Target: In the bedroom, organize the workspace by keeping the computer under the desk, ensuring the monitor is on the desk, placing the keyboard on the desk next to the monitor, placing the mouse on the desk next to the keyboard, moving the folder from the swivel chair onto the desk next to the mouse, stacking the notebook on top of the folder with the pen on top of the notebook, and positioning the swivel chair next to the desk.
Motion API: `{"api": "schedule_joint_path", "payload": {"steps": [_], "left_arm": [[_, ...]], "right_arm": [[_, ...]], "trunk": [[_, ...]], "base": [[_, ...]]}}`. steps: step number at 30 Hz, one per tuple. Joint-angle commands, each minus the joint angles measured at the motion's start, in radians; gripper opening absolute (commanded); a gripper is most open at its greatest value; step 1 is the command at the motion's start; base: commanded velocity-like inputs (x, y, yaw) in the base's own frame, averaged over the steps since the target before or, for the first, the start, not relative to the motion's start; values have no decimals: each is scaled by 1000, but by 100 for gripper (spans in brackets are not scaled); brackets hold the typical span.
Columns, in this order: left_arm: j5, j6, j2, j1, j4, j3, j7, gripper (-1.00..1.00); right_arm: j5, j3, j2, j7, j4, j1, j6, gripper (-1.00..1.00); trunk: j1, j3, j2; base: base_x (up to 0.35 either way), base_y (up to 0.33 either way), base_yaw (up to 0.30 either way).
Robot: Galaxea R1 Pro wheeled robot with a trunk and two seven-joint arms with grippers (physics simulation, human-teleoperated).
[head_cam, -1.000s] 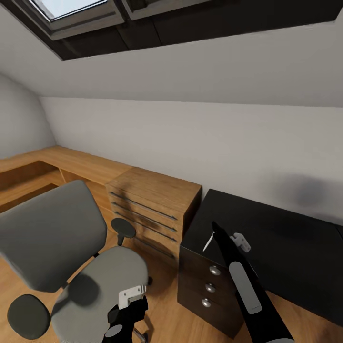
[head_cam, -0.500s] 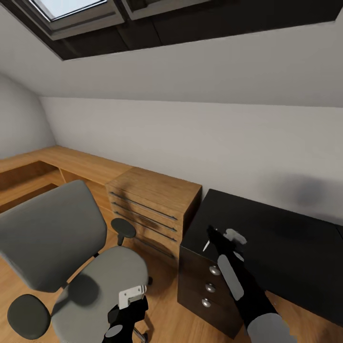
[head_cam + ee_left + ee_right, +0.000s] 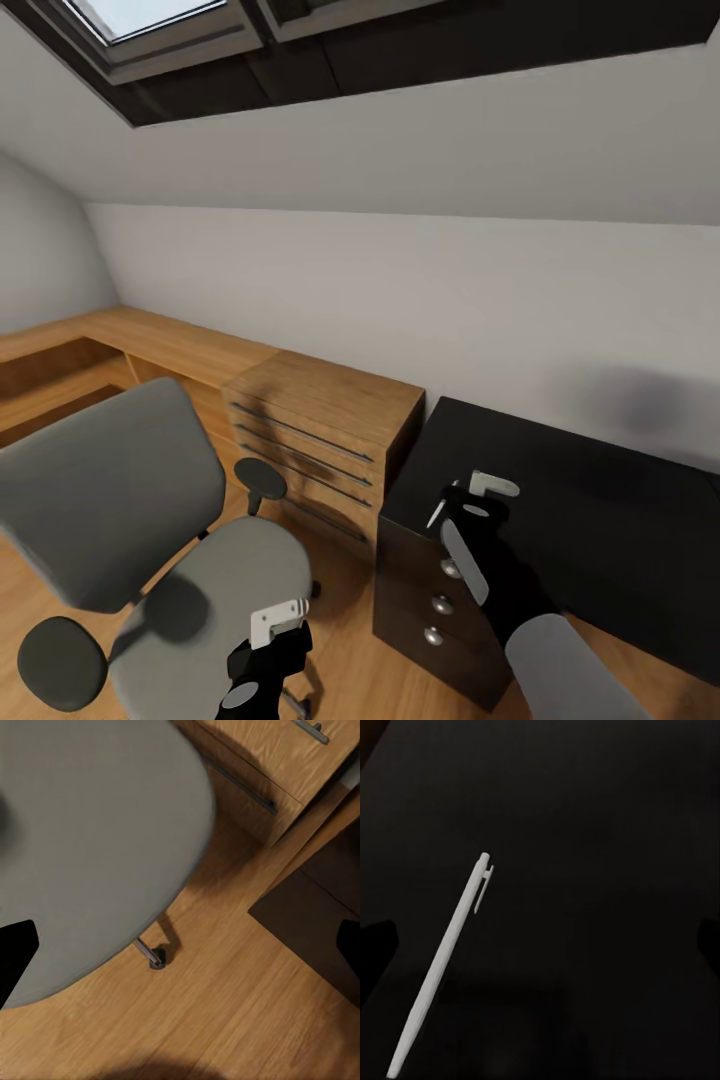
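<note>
The white pen [image 3: 436,512] lies on the glossy black top of the desk [image 3: 600,500], near the corner above the drawer unit. My right gripper [image 3: 476,494] hovers just over that corner, open and pointing down. In the right wrist view the pen [image 3: 444,960] lies slanted on the black top between the spread dark fingertips [image 3: 376,945], touched by neither, with the right gripper [image 3: 544,945] above it. The grey swivel chair [image 3: 120,500] stands to the left of the desk. My left gripper [image 3: 276,620] hangs open low beside the chair's seat [image 3: 82,847], holding nothing.
A low oak dresser [image 3: 320,420] stands between chair and desk, against the sloped pale wall. The black drawer unit with silver knobs [image 3: 440,605] faces me. A chair castor [image 3: 156,960] rests on the wood plank floor [image 3: 225,1020]. A dark-framed skylight [image 3: 150,20] is overhead.
My right arm has drawn back and its wrist has turned downward, bringing the gripper a little left, over the pen. The left arm, chair and pen have not moved.
</note>
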Motion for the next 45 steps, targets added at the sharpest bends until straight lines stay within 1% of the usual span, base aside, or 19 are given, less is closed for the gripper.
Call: {"api": "schedule_joint_path", "payload": {"steps": [1, 5, 10, 22, 24, 25, 27, 30, 36, 45], "left_arm": [[4, 4, 1, -1, -2, -3, 7, 100], [4, 3, 1, -1, -4, -4, 7, 100], [4, 3, 1, -1, -5, -5, 7, 100], [4, 3, 0, -1, -8, -9, 7, 100], [4, 3, 0, -1, -11, -21, 8, 100], [4, 3, 0, -1, -29, -37, 8, 100], [4, 3, 1, -1, -49, -48, 9, 100], [4, 4, 1, -1, -61, -54, 9, 100], [8, 4, 2, -1, -72, -59, 9, 100], [7, 4, 2, -1, -71, -59, 9, 100]], "right_arm": [[-6, 2, -3, -5, -1, 5, 4, 100], [-5, 0, -8, -4, -1, 6, 4, 100], [-3, 0, -8, -4, 0, 6, 4, 100], [0, 0, -10, -3, 3, 6, 4, 100], [0, 1, -11, -3, 3, 7, 4, 100], [1, 1, -11, -3, 3, 7, 4, 100], [1, 1, -13, -2, 4, 7, 4, 100], [1, 1, -16, -2, 4, 7, 4, 100], [1, 2, -23, -2, 4, 8, 4, 100], [-1, 3, -22, -3, 4, 14, 4, 100]], "trunk": [[0, -1, -1], [0, -4, -1], [0, -9, -1], [0, -11, -1], [0, -11, -1], [0, -11, -1], [0, -11, -1], [0, -11, -1], [23, -30, -43], [58, -58, -106]], "base": [[0, 0, 233], [0, 0, 225], [0, 0, 176], [0, 0, 25], [0, 0, 1], [0, 0, 0], [0, 0, 0], [0, 0, 0], [0, 0, 0], [0, 0, 0]]}}
